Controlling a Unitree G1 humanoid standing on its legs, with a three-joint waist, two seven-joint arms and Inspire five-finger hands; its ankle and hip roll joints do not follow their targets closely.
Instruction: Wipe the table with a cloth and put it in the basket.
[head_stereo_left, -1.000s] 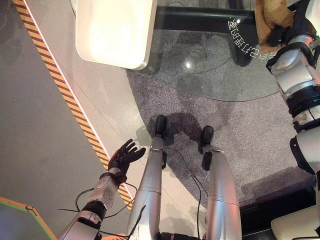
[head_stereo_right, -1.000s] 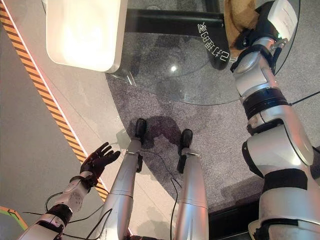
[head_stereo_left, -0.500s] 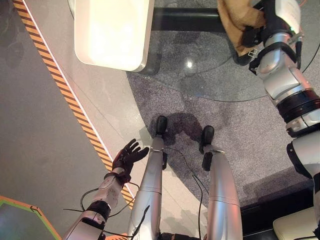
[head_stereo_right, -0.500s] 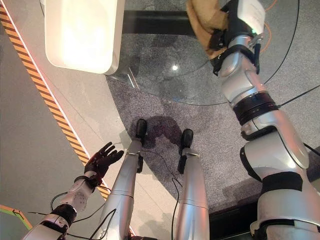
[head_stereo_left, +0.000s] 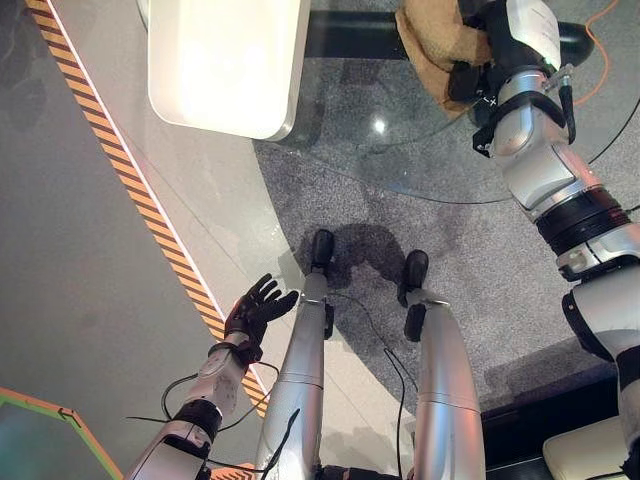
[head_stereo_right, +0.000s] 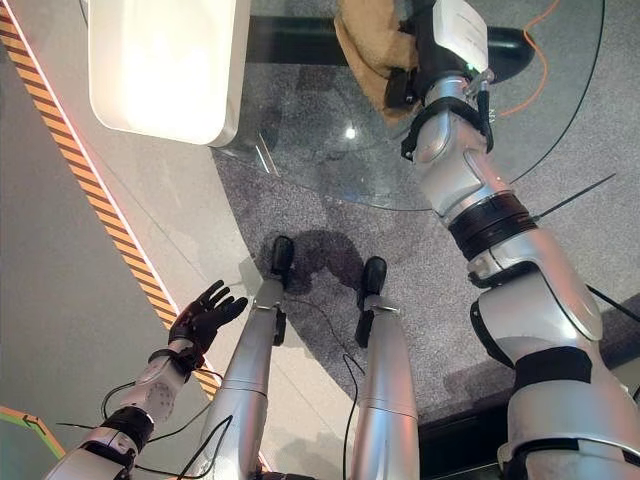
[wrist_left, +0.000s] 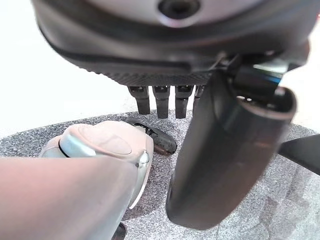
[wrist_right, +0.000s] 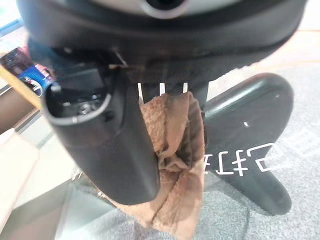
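— Under the right robot hand (head_stereo_right: 405, 75)?
— Glass worktop (head_stereo_left: 440, 150); it grips the cloth (head_stereo_left: 432, 45) there, well inside the rim.
— Left robot hand (head_stereo_left: 255, 308)?
— Released, over grey floor (head_stereo_left: 70, 270) beside striped tape (head_stereo_left: 130, 190).

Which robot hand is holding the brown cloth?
The right hand, up on the glass table, grips the cloth. The left hand hangs open, holding nothing.
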